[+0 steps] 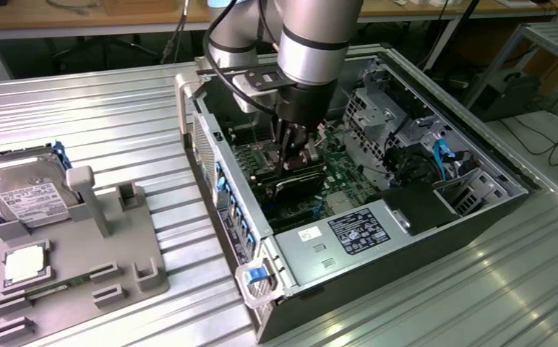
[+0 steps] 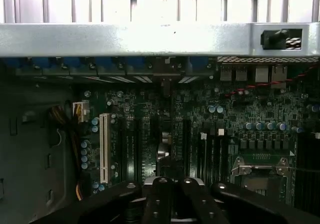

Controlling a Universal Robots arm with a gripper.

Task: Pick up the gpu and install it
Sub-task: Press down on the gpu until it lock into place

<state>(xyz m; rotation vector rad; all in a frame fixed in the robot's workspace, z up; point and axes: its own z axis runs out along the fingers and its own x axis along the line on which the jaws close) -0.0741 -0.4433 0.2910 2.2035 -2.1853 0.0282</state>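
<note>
My gripper (image 1: pixel 293 153) reaches down into the open computer case (image 1: pixel 223 155), over the green motherboard (image 1: pixel 337 163). It is shut on the gpu (image 1: pixel 293 182), a thin dark card standing on edge right under the fingers. In the wrist view the gripper (image 2: pixel 172 196) has its fingers pressed together on the gpu (image 2: pixel 166 134). The card shows edge-on there, running from the fingers toward the case's rear slot openings, above the dark expansion slots of the motherboard (image 2: pixel 250 114). Whether the card's lower edge touches a slot is hidden.
On the exterior view's left, a grey fixture tray (image 1: pixel 129 249) holds a silver hard drive (image 1: pixel 24 196), a processor (image 1: pixel 27 264) and a memory stick (image 1: pixel 48 291). The power supply (image 1: pixel 356 231) fills the case's near end. A white slot (image 2: pixel 104 146) lies beside the card.
</note>
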